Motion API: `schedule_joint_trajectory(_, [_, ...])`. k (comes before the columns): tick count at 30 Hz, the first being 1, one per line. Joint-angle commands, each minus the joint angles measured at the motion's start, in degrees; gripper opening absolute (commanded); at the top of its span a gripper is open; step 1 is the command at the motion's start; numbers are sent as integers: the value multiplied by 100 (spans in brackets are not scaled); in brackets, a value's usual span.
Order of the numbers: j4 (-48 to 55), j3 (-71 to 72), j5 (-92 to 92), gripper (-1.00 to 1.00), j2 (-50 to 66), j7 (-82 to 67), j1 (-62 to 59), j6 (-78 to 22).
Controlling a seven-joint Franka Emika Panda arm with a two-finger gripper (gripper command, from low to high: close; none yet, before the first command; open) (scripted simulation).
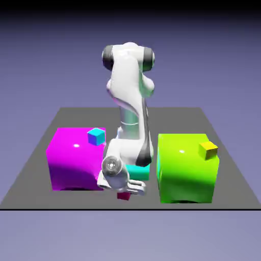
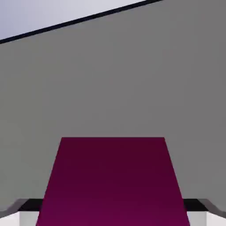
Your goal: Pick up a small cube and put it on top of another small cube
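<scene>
The tiny magenta-pink small cube [image 1: 123, 196] sits near the table's front edge in the exterior view, half hidden under my gripper [image 1: 126, 189]. In the hand view the small cube [image 2: 113, 176] fills the space between the grey fingertips [image 2: 17, 209], and its sides meet both dark pads with no gap, so my gripper [image 2: 113, 214] is shut on it. The other small cube [image 1: 208, 149], orange with a yellowish top, rests on the top right corner of the big green block [image 1: 186, 171], well to the exterior view's right of the gripper.
A huge magenta block [image 1: 76, 160] stands to the exterior view's left of the arm, with a tiny cyan-blue cube [image 1: 96, 136] on its top. A teal block [image 1: 138, 172] shows partly behind the arm, between the two big blocks. The table's front edge [image 1: 61, 208] lies close by.
</scene>
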Motion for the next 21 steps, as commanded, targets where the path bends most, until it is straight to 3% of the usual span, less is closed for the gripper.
schedule_joint_trajectory(1, [134,-18,-44,-100,-117,27,-5,-250])
schedule_joint_trajectory(3, [380,-39,-128,-100,-290,-297,-15,-245])
schedule_joint_trajectory(21, [-2610,-30,-2014,-100,-4028,-2134,757,-701])
